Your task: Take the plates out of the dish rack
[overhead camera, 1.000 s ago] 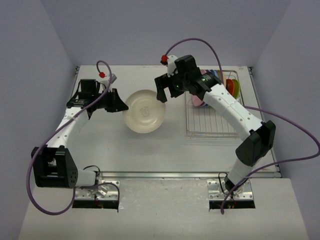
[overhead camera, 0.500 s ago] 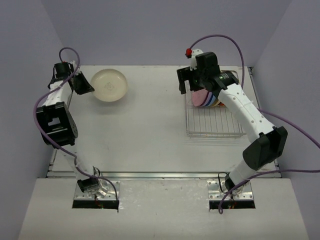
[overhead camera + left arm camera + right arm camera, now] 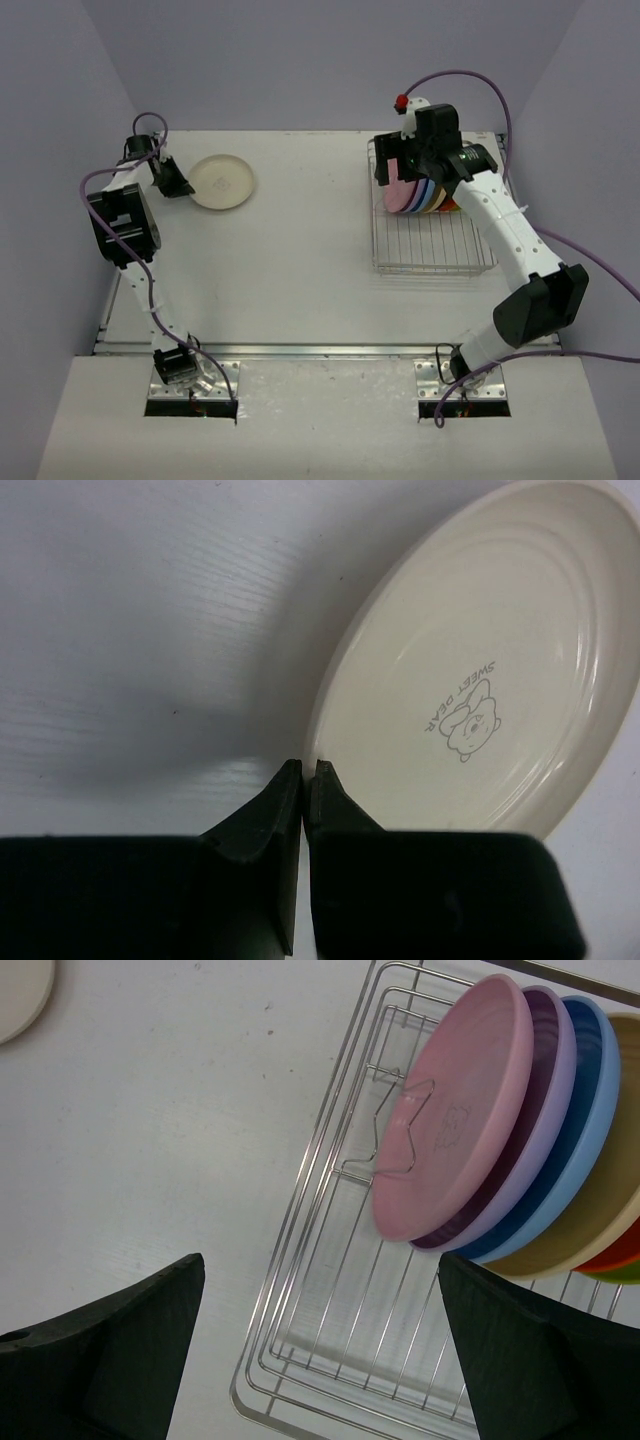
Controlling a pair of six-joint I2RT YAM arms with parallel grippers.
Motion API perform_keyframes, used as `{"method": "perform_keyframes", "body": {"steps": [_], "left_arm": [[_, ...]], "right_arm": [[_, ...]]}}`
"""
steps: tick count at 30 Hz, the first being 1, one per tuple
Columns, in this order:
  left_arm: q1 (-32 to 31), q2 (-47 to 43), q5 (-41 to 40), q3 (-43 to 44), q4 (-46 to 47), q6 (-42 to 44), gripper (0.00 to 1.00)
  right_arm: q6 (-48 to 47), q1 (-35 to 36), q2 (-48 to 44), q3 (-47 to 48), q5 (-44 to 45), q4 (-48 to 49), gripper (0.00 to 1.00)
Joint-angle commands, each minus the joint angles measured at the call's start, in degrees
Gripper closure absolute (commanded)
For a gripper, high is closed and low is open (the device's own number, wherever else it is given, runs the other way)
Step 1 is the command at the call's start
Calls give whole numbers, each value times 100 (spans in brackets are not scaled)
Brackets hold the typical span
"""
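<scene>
**Take the pink plate alone, lift it straight up**

The pink plate [image 3: 455,1120] leads a row standing on edge at the far end of the dish rack [image 3: 425,250], on the right of the scene. It leans against a wire prong [image 3: 395,1125], with the lavender plate [image 3: 560,1070] close behind it. It looks like the next plate to go. The right pincer [image 3: 320,1260] hovers just left of it, spread as wide as it goes and holding nothing. One finger should slip into the narrow gap behind the pink rim, so that only that plate is pinched. The lift should then go up clear of the prong before any swing to the left.

The left pincer [image 3: 308,770] is closed tight, seemingly on the rim of the cream plate [image 3: 480,680]. That plate lies at the far left of the worktop [image 3: 300,230] and, I judge, only needs releasing.

Count: six plates show in the rack, namely pink, lavender, blue plate [image 3: 600,1090], tan plate [image 3: 575,1250], orange plate [image 3: 618,1257] and green plate [image 3: 628,1274]. Any behind these are hidden. There is one cream plate out on the worktop, and one rack.
</scene>
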Motion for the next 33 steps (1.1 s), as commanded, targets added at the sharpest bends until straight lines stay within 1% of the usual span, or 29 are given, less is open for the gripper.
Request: {"method": "perform_keyframes", "body": {"steps": [1,4,5,6,7,8,9,10,11,13,16,19,22,23,25,28,30,33], "left_arm": [[1,4,-108,165,255,-48,100],[1,56,-104,158,256,-48,92],[1,67,-87,155,251,-48,87],[2,68,-48,151,241,-48,77],[9,68,-33,166,203,-48,64],[10,52,-24,191,201,-48,63],[2,-6,-7,217,161,-56,53],[8,-53,-5,219,143,-57,46],[10,-111,-12,219,133,-50,42],[1,-286,-47,356,21,-1,39],[1,-599,-164,528,-202,145,39],[-36,-1551,-656,458,-149,368,39],[-259,-2481,-1197,201,12,775,38],[-371,-2686,-1486,97,115,946,37],[-557,-3306,-1810,-330,245,1085,35],[-724,-4017,-1826,-915,187,1095,32],[-812,-4272,-1838,-1194,157,1095,32],[-940,-4550,-1851,-1598,140,1095,31]], "right_arm": [[-42,-30,-141,-39,33,196,1],[-58,-33,-86,-1,45,192,1],[-72,-33,-69,8,49,195,1],[-100,-33,-55,6,59,211,1],[-138,-33,-40,-9,89,249,1],[-141,-25,-39,-18,90,251,1],[-157,-32,-31,-35,130,275,1],[-179,-26,-16,-36,155,285,1],[-198,-24,-13,-36,174,293,1],[-206,-29,-17,-40,250,321,1],[-272,-33,-13,-50,474,392,2],[-400,-24,143,16,1029,413,5],[-522,-5,326,-13,1458,482,11],[-538,3,350,-56,1752,605,12],[-618,43,454,-169,2309,775,17],[-568,138,608,-229,3063,1143,38],[-487,174,734,-163,3326,1227,44],[-493,277,958,-6,3600,1315,47]]}}
